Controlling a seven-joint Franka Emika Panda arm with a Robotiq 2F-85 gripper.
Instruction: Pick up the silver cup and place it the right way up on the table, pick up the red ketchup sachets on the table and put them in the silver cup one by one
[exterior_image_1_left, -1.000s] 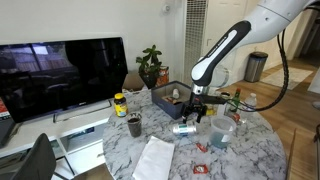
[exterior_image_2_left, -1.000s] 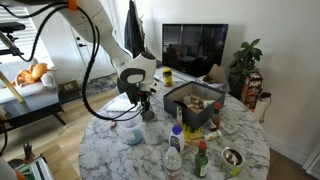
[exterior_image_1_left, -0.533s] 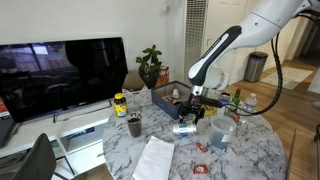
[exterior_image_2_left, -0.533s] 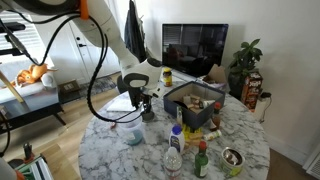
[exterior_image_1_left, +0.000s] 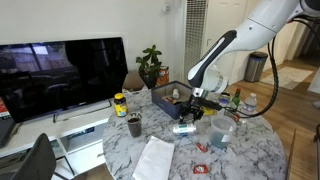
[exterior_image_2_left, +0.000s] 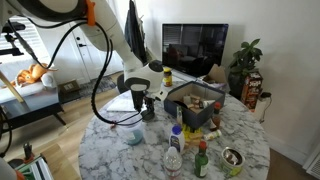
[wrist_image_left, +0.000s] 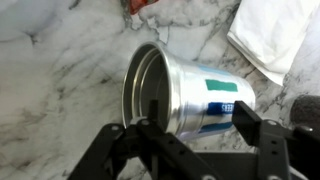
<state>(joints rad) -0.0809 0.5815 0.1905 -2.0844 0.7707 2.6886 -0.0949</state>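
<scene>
Wrist view shows a blue-green label (wrist_image_left: 222, 98) on the silver cup (wrist_image_left: 180, 80).

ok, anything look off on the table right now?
Yes: the silver cup lies on its side on the table, mouth facing sideways rather than up. The open gripper hangs over it, a finger at each side. A red ketchup sachet lies just beyond the rim. No spill visible.
</scene>
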